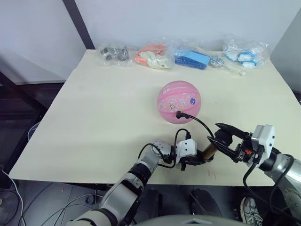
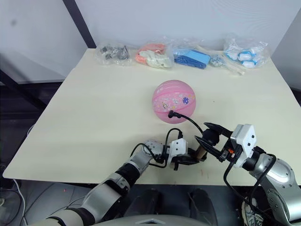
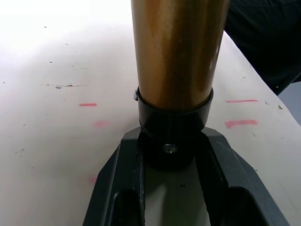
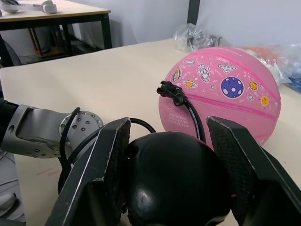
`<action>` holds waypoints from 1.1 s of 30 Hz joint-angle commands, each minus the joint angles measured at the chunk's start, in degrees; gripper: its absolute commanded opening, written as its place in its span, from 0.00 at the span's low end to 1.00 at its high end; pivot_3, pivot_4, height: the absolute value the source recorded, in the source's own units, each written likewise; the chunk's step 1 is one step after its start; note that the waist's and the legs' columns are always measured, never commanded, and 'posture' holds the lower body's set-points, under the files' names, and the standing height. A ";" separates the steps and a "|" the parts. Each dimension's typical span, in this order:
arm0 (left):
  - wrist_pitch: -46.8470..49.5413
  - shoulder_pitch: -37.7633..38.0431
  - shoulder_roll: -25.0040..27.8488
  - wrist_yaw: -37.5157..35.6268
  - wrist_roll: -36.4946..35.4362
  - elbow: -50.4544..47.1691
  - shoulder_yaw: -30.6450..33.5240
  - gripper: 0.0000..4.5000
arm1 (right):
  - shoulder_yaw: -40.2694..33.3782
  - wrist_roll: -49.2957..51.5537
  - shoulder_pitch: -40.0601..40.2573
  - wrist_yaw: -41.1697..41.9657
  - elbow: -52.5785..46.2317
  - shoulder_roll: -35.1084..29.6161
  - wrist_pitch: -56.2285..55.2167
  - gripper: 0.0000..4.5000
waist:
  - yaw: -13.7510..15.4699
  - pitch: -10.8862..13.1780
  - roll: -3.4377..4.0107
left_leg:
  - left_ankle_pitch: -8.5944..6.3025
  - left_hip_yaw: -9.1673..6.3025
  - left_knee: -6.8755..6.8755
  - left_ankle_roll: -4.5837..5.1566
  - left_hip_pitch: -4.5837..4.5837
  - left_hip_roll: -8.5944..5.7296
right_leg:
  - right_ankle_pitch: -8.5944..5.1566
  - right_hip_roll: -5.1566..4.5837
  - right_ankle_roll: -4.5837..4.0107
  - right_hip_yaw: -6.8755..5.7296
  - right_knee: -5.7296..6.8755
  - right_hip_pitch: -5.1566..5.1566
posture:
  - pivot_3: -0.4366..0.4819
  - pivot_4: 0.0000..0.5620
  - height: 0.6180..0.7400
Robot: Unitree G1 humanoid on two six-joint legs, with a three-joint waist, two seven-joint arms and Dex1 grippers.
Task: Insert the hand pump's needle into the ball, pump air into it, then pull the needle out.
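Note:
The pink ball [image 1: 179, 102] with cartoon prints rests on the table, right of centre. The needle's black fitting [image 4: 172, 92] presses against its near side; the pin itself is hidden. A thin black hose [image 1: 200, 121] curves from there back to the hand pump [image 1: 209, 151], which lies low near the table's front edge. My left gripper [image 3: 171, 136] is shut on the black end cap below the gold barrel [image 3: 176, 52]. My right gripper [image 1: 213, 132] is shut on the pump's round black handle [image 4: 174, 179], with a finger on each side.
Several clear plastic bags [image 1: 153, 56] of small items line the far edge of the cream table [image 1: 94, 117]. The table's front edge runs just below both grippers. Small red marks [image 3: 241, 123] dot the surface near the pump.

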 commanded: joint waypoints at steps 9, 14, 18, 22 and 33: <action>2.12 1.91 1.06 -0.54 0.94 2.48 -0.84 0.23 | -17.46 20.00 -7.29 -0.56 -7.24 -11.90 11.52 0.48 | 0.30 0.29 0.02 | 0.00 -0.04 -0.01 0.00 -0.20 -0.04 | 0.00 -0.10 -0.02 -0.03 -0.03 -0.08 | 0.48 0.27 1.00; 2.08 1.82 1.07 -0.54 0.99 2.58 -0.93 0.23 | -22.77 26.92 -10.52 -1.08 -6.86 -16.13 14.75 0.48 | 0.29 0.38 -0.06 | 0.00 0.01 0.00 0.01 -0.19 -0.03 | 0.01 -0.17 -0.02 -0.01 -0.03 -0.07 | 0.48 0.27 1.00; 2.01 1.71 1.09 -0.58 1.04 2.73 -0.98 0.23 | -27.13 31.71 -13.51 -1.25 -5.15 -19.70 17.01 0.48 | 0.29 0.42 -0.10 | 0.00 0.03 0.01 0.01 -0.22 -0.03 | 0.01 -0.19 -0.02 0.00 -0.03 -0.08 | 0.48 0.27 1.00; 2.03 1.66 1.17 -0.55 1.04 2.75 -1.01 0.23 | -29.73 35.51 -16.66 -1.84 -3.60 -22.50 18.99 0.48 | 0.30 0.49 -0.14 | 0.00 0.02 0.02 0.01 -0.24 -0.02 | 0.01 -0.20 -0.02 -0.01 -0.03 -0.09 | 0.48 0.27 1.00; 2.03 1.79 1.44 -0.61 0.85 2.52 -1.28 0.23 | -28.01 36.71 -17.54 -2.93 -4.43 -21.72 21.55 0.48 | 0.37 0.52 -0.14 | 0.02 0.01 0.05 -0.01 -0.75 -0.06 | 0.03 -0.25 -0.05 0.00 -0.03 -0.58 | 0.48 0.27 1.00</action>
